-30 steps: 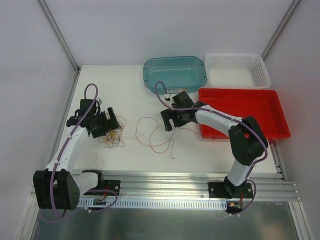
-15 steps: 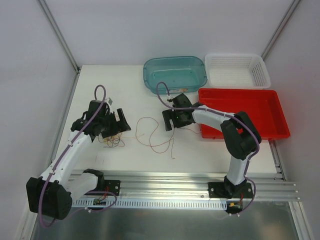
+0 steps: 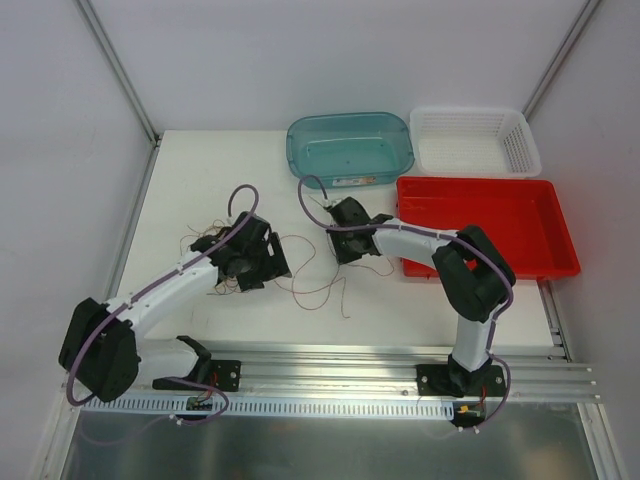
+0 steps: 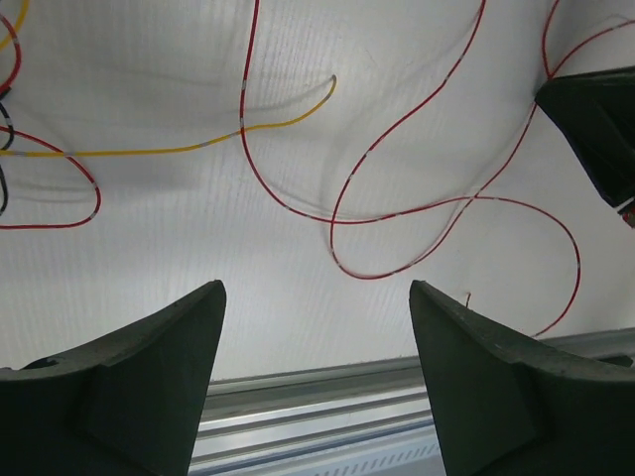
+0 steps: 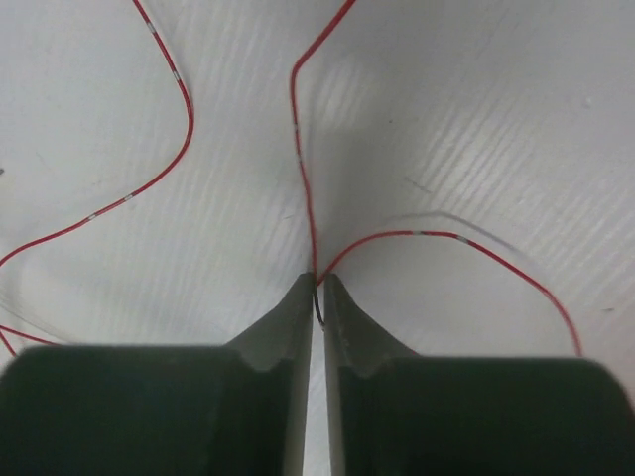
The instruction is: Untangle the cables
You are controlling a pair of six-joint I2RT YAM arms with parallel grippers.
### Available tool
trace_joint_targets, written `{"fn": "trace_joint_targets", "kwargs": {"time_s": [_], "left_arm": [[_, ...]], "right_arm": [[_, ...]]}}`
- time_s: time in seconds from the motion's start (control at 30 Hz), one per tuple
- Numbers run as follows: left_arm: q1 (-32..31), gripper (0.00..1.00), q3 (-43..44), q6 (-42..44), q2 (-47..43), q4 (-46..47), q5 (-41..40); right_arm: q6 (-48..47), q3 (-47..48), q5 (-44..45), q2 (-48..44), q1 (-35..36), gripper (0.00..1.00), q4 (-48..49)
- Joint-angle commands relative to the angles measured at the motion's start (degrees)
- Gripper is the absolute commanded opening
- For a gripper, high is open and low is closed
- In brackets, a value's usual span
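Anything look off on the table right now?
Nothing beyond the tangle itself: cables lie looped on the table, one red cable pinched in the right gripper. Nothing spilled or visibly damaged.

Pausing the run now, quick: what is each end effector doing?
Left end effector: open, holding nothing.
Right end effector: closed on a red cable.

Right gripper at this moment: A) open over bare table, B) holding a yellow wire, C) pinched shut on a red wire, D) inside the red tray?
C: the right wrist view shows the right gripper closed tight on the red wire.
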Motion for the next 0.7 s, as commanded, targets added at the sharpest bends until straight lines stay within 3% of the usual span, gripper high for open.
{"fn": "trace_joint_targets", "kwargs": {"time_s": [0.0, 0.07, 0.3, 0.67], "left_arm": [[-1.2, 0.75, -0.8, -6.7, 3.9, 4.3, -3.1], [-1.4, 0.73, -1.5, -7.7, 6.3, 6.1, -2.8], [-2.7, 0.7, -1.1, -12.5, 13.9, 11.3, -3.1], [-4.9, 0.66, -5.1, -17.6, 17.0, 11.5, -6.7]], "right_arm": [[3.1, -2.3, -5.6, 1.4, 1.5, 0.08, 0.2], [4.3, -3.3, -7.1, 0.9, 1.4, 0.01, 2.0], [11.5, -10.7, -19.0, -0.5, 0.5, 0.01, 13.9], [12.5, -13.2, -22.8, -0.6, 0.4, 0.01, 20.7]]}}
